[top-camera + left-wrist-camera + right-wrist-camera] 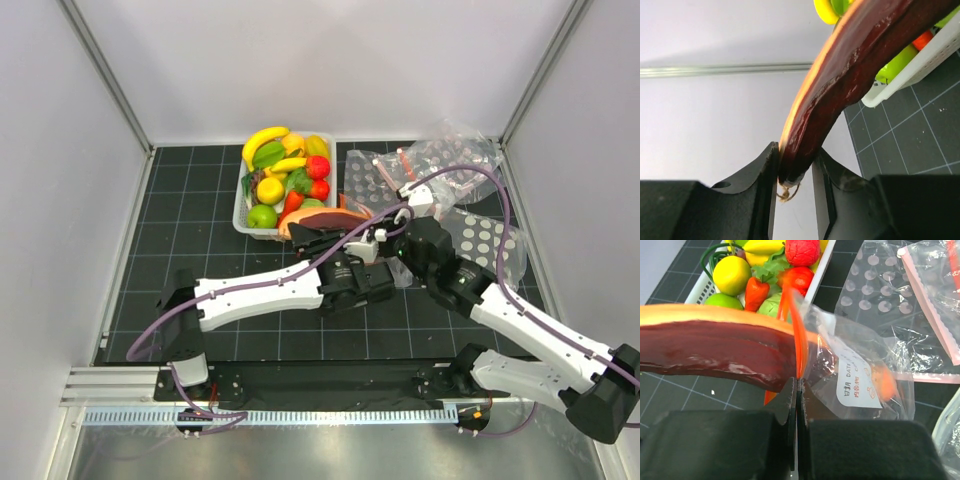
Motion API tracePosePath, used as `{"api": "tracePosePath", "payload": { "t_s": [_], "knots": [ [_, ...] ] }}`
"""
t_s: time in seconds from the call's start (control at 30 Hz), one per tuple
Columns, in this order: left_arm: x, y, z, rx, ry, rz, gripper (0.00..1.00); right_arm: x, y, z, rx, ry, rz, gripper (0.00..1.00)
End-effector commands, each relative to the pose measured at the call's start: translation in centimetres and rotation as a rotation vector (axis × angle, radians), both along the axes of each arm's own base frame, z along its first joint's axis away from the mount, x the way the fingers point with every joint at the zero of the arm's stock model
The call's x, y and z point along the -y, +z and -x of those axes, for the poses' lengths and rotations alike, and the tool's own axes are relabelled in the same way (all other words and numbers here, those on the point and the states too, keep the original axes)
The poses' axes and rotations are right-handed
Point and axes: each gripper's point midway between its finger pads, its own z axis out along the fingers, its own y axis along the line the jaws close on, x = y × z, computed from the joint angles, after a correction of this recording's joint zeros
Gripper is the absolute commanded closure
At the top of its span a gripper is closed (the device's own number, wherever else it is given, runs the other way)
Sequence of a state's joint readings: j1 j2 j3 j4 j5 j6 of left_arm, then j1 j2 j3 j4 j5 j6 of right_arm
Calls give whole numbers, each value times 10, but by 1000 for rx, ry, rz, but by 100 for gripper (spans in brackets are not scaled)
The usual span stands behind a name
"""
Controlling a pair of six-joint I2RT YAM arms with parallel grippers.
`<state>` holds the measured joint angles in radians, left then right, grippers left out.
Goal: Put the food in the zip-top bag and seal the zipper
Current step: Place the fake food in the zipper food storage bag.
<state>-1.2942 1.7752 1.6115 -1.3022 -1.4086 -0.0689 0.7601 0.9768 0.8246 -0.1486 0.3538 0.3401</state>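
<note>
The left gripper (795, 167) is clamped narrow on the stem end of the brown-purple oblong (855, 65), both fingers pressed against its sides. The piece arcs away from the jaws toward the right arm. The right gripper (797, 390) is pinched almost flat on the zipper (799, 335), holding the mouth of the zip-top bag (865, 365) up off the black gridded mat (180, 190).

The step in hand looks like feeding this long piece through the mouth. In the right wrist view the dark tip has crossed the orange-red strip and shows through the clear plastic beside the white label. To do it well, the left arm should push along the oblong's own curve, not straight, so the tip slides down the bag wall and does not snag the soft film. The right gripper should hold its lip steady and lifted so the mouth does not fold shut. Release is safe only once most of the length is inside, since the piece is long for this bag.

Besides that tip, an orange smudge sits deeper in the bag near the label. It may be a piece of food or a fold of the strip; the crumpled film makes it hard to tell.

Just beyond the grippers the white tub (243, 205) holds the rest: yellow bananas (264, 138), a red strawberry (802, 251), a round yellow fruit (731, 275), a green apple (262, 215) and an orange-red carrot (756, 292). More dotted clear bags (440, 160) lie on the mat to the right of the tub.
</note>
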Motion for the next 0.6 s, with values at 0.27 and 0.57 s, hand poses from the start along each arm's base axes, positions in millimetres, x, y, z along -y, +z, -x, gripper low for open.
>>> {"api": "tracePosePath", "payload": {
  "t_s": [0.27,0.57],
  "knots": [
    [34,5,-10,-112,-159,164,90,-24,28,9,28,99,-223,99],
    [43,3,-18,-131,-192,104,88,-24,33,9,-22,137,-327,99]
  ]
}}
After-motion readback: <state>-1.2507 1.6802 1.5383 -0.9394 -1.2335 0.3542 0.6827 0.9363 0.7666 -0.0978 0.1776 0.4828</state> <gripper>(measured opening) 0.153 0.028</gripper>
